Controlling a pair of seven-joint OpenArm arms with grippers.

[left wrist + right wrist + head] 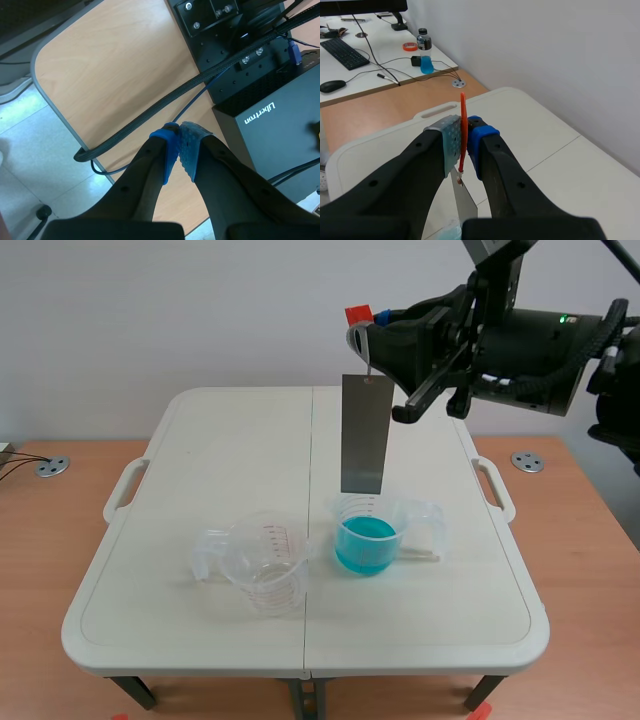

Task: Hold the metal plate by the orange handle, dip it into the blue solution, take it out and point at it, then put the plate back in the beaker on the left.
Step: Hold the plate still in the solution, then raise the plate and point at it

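Right gripper (465, 141) holds plate (363, 435), seemingly clear of solution (366, 540)

A thin, flat, grey rectangular metal plate (363, 435) hangs upright, long side vertical, from a small wire loop under its orange-red handle (358, 315). The handle is pinched between the pads of the right gripper (464, 135), right of the table's middle. The plate's lower edge sits just over the rim of a clear plastic measuring beaker (418, 512), above the blue solution (366, 540) that partly fills it. Just left of that beaker, slightly nearer, stands a second clear plastic beaker (265, 575) with red graduation marks, upright and holding no liquid.
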